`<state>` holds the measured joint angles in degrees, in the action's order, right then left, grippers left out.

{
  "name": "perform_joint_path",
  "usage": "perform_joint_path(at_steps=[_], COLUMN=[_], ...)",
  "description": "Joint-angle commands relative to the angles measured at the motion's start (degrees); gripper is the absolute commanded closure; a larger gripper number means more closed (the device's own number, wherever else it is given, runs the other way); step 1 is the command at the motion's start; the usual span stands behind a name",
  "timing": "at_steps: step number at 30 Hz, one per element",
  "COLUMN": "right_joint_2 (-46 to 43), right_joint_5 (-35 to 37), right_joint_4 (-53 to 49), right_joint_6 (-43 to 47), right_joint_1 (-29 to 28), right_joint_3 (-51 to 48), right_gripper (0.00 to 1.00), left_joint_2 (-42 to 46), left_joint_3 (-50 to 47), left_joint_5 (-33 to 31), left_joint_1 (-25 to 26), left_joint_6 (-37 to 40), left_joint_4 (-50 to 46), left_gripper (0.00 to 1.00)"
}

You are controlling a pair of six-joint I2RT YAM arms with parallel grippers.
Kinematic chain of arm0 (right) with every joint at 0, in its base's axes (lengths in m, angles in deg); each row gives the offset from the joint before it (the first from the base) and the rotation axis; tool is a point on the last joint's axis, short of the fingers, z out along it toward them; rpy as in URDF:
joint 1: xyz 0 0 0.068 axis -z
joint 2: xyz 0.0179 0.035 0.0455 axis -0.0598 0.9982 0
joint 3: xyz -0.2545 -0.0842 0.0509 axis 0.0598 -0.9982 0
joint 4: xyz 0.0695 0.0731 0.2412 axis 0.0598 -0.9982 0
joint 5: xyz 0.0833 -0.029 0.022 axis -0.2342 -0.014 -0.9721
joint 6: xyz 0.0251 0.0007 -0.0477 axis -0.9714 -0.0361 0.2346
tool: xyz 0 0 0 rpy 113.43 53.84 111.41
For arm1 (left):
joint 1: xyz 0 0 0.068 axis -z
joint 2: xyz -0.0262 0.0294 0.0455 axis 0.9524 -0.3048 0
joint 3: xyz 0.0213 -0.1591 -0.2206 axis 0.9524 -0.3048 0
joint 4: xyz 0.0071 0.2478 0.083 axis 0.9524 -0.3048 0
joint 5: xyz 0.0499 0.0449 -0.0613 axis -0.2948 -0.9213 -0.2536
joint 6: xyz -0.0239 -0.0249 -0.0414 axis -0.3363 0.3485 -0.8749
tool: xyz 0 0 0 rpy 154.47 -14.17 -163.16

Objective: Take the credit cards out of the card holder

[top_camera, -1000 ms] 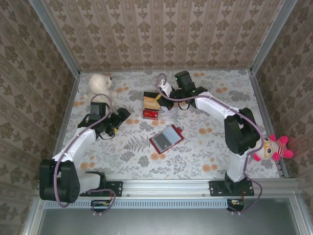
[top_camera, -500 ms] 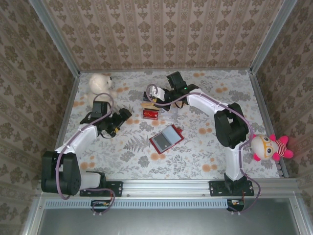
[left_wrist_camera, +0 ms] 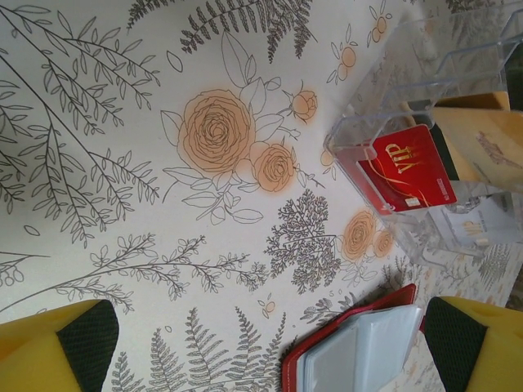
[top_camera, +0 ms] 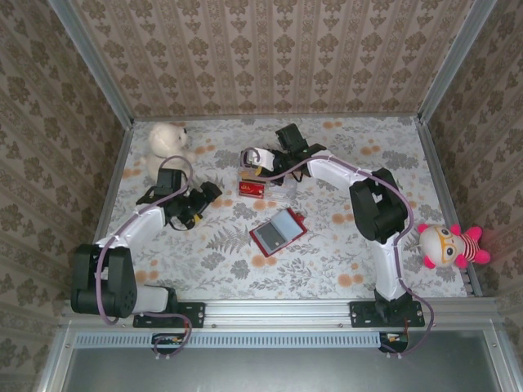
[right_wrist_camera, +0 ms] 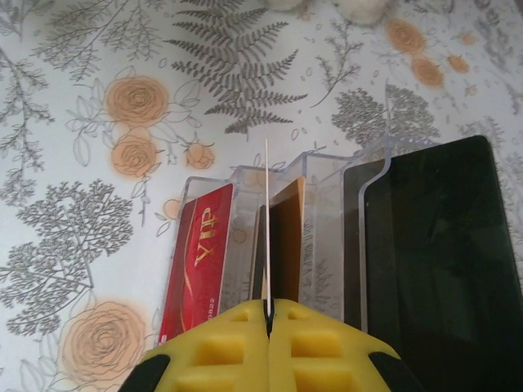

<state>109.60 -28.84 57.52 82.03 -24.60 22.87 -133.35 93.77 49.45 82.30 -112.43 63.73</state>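
Grip on credit card (right_wrist_camera: 266,214)
Above the clear slotted tray (right_wrist_camera: 206,183), right gripper (right_wrist_camera: 267,314) pinches it edge-on; left gripper (left_wrist_camera: 274,343) gapes wide near the open card holder (left_wrist_camera: 359,353).

Light falls evenly from above on the white floral-printed tablecloth (top_camera: 327,245), bright and diffuse, so the arms cast only faint, soft-edged shadows in the top view (nothing hard or dark). That view is sharp, though the grey aluminium frame posts (top_camera: 90,61) splay outward toward the corners. In the left wrist view the clear plastic tray (left_wrist_camera: 458,57) carries pale glare along its walls, and the left arm's wide-set yellow-and-black fingers (left_wrist_camera: 49,343) blur at the near corners. In the right wrist view the right arm's closed yellow fingers (right_wrist_camera: 327,347) are soft, the thin flat credit card (right_wrist_camera: 266,220) pinched between them shows as a bright white line, and the thick glossy black block (right_wrist_camera: 441,261) reads dark with a dull sheen.
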Motion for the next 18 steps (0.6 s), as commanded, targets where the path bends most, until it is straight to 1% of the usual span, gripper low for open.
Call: perform_joint_path(at_steps=[1, 5, 9, 13, 18], right_joint_2=[-0.1, -0.2, -0.7, -2.4, -6.6], right_joint_5=[0.5, 1.2, 1.4, 0.8, -1.9], right_joint_4=[4.9, 7.3, 8.8, 9.4, 8.2], right_joint_6=[0.8, 0.9, 0.3, -0.8, -4.2], right_joint_1=[-0.4, -0.5, -0.5, -0.5, -0.3], right_joint_3=[-1.5, -2.8, -3.8, -4.6, -5.1], right_gripper=[0.92, 0.8, 0.76, 0.75, 0.65], left_joint_2=[-0.1, 0.0, 0.0, -0.1, -0.1], left_joint_3=[0.8, 0.4, 0.4, 0.5, 0.9], left_joint_5=[1.2, 2.3, 2.5, 2.7, 2.4], left_joint_1=[0.2, 0.4, 0.7, 0.9, 1.7], left_joint_6=[0.2, -0.3, -0.4, -0.2, 0.3], left_joint_4=[1.3, 2.5, 2.5, 2.5, 2.0], left_gripper=[0.0, 0.0, 0.0, 0.0, 0.0])
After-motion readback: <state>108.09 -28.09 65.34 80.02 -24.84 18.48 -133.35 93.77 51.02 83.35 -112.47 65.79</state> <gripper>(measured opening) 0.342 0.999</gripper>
